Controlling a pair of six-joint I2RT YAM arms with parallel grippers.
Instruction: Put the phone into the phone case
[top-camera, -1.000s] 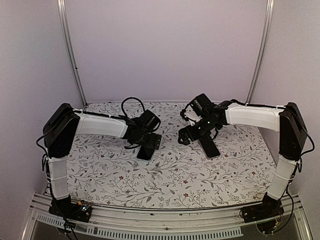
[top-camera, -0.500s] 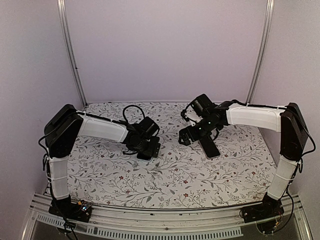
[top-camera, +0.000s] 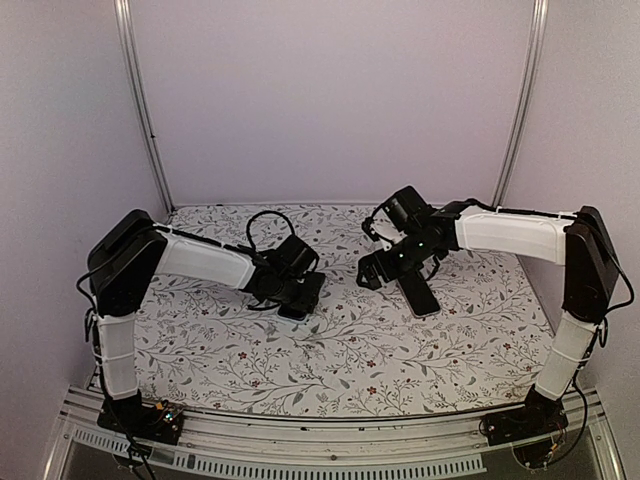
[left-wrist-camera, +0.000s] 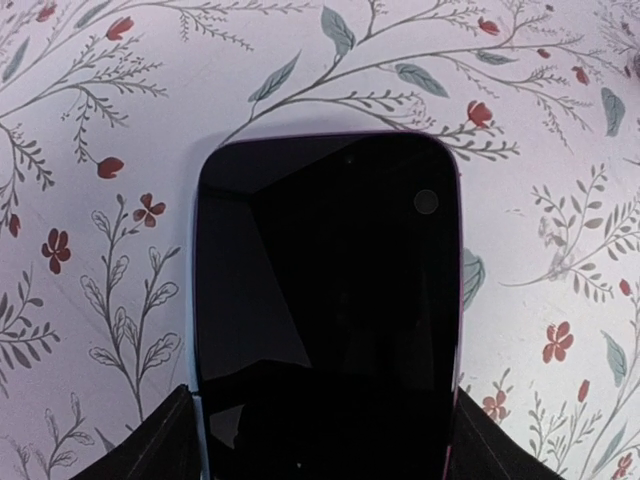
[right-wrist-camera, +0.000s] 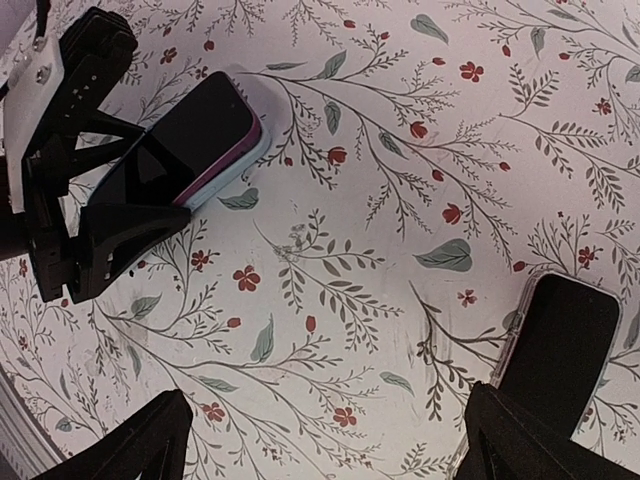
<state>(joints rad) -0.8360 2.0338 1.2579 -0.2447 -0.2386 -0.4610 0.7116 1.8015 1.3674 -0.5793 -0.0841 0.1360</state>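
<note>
Phone (left-wrist-camera: 325, 300) still on the table | left pincer (left-wrist-camera: 325, 436) clamps it | right pincer (right-wrist-camera: 335, 440) wide, hovering

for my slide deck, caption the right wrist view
Left gripper grips the phone; the phone case lies apart on the floral cloth.

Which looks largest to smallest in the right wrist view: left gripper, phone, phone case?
1. left gripper, clearly largest.
2-3. phone and phone case look alike; each is partly hidden, so I won't rank them.
</note>
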